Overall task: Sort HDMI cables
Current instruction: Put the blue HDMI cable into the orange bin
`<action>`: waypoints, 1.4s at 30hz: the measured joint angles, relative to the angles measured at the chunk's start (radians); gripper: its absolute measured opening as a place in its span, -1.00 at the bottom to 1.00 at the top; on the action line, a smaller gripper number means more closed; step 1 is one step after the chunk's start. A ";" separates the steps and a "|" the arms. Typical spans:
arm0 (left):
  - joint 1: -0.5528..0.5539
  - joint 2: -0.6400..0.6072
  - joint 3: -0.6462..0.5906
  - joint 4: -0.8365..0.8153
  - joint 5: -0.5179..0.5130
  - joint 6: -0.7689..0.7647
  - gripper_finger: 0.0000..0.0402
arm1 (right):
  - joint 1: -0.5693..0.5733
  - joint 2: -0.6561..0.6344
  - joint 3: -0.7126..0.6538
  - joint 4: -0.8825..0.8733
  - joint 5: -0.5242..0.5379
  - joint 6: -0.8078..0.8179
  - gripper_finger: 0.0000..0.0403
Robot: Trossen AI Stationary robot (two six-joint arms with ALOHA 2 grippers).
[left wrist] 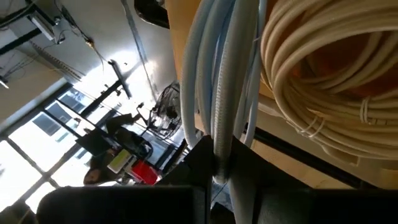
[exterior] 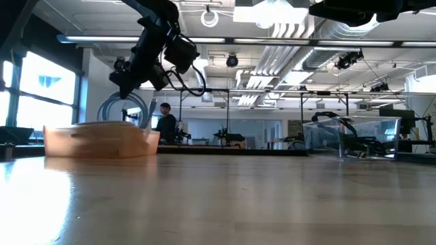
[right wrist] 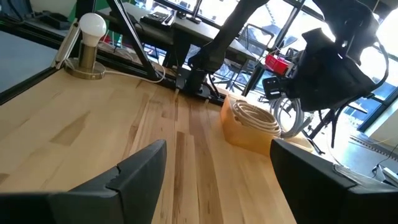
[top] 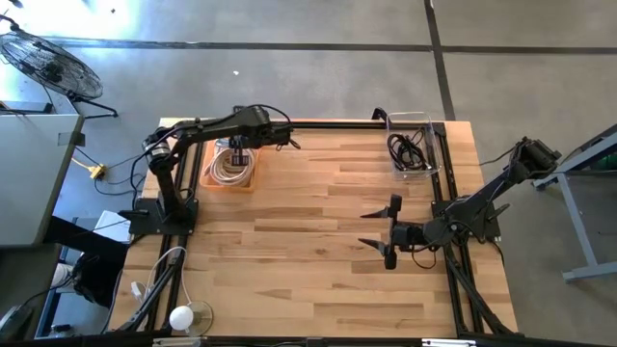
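My left gripper point(top: 234, 146) hangs over the orange tray point(top: 249, 180) at the table's far left, shut on a silvery-white HDMI cable coil point(exterior: 122, 111). A cream-beige coil point(left wrist: 323, 81) lies in that tray. A clear bin point(top: 431, 159) at the far right holds black cables point(top: 407, 149). My right gripper point(top: 389, 232) waits open above the table's right half, with nothing between its fingers point(right wrist: 140, 171). My left gripper pinches several strands of the silvery-white coil point(left wrist: 219, 146) between its two fingers, slanting down from above. The coil hangs below the fingers over the tray. The tray's wall point(exterior: 102, 143) hides the coil's lower end, so I cannot tell whether that end rests on the cream coil.
A small lamp with a round white bulb point(top: 183, 316) stands at the near left corner. Bare wood point(top: 318, 251) lies between tray and bin. A fan point(top: 53, 66) stands on the floor beyond the table's far left. A person point(exterior: 165, 122) is far back in the room.
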 joint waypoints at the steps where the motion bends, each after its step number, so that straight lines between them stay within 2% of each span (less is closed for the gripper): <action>1: -0.007 0.000 0.000 -0.008 -0.005 0.000 -0.85 | 0.000 0.000 0.000 0.000 0.000 0.000 0.39; 10: -0.076 -0.013 0.002 -0.010 -0.080 0.031 -0.85 | 0.000 0.000 0.000 0.001 0.000 0.003 0.39; 19: -0.073 -0.013 0.003 -0.008 -0.051 0.026 -0.81 | 0.000 0.000 0.000 -0.005 0.000 0.018 0.39; 23: -0.073 -0.013 0.003 -0.008 -0.059 0.016 -0.61 | 0.000 0.000 0.000 -0.018 -0.003 0.024 0.39; 31: -0.073 -0.013 0.003 -0.009 -0.112 -0.027 0.01 | 0.000 0.000 0.000 -0.026 -0.003 0.031 0.39; 35: -0.073 -0.013 0.003 -0.009 -0.108 -0.027 0.20 | 0.000 0.000 0.000 -0.026 -0.003 0.031 0.39; 37: -0.073 -0.013 0.003 -0.008 -0.075 -0.025 0.24 | 0.000 0.000 0.000 -0.026 -0.003 0.031 0.39; 42: -0.087 -0.025 0.003 -0.009 0.119 0.063 0.24 | 0.000 0.000 0.000 -0.026 -0.003 0.031 0.39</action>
